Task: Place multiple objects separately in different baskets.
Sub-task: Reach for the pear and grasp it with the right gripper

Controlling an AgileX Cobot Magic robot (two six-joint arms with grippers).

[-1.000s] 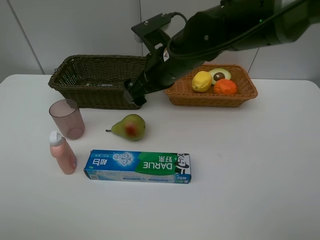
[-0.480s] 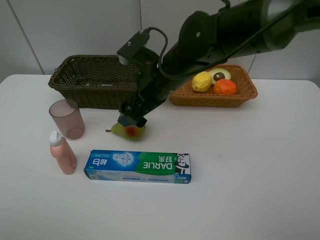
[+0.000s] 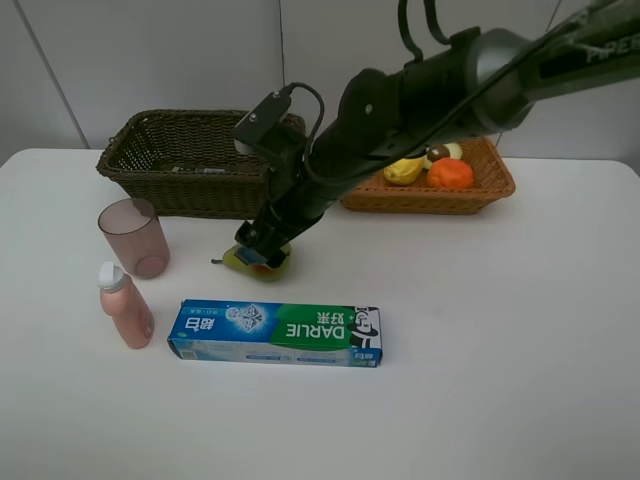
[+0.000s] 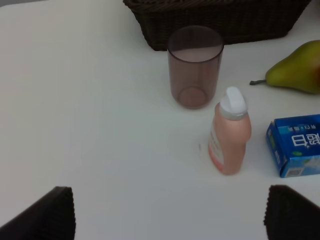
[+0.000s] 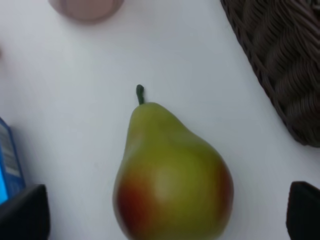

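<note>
Wide-open right gripper (image 3: 258,251) is positioned astride green-red pear (image 5: 170,185), five o'clock of dark wicker basket (image 3: 170,190). Left gripper (image 4: 170,212) is held wide, empty

Around right claw (image 3: 258,252): bare surface (image 3: 480,300) flanks pear (image 5: 170,185).
Beyond claw: dark basket (image 3: 180,165) wall, near.
Camera side of claw: toothpaste box (image 3: 275,333), near.

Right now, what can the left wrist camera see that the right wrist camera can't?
Only the left wrist view shows the pink bottle and the left gripper, open. Only the right wrist view shows the right gripper, open on either side of the pear. Both show the pear, cup, toothpaste box and dark basket.
</note>
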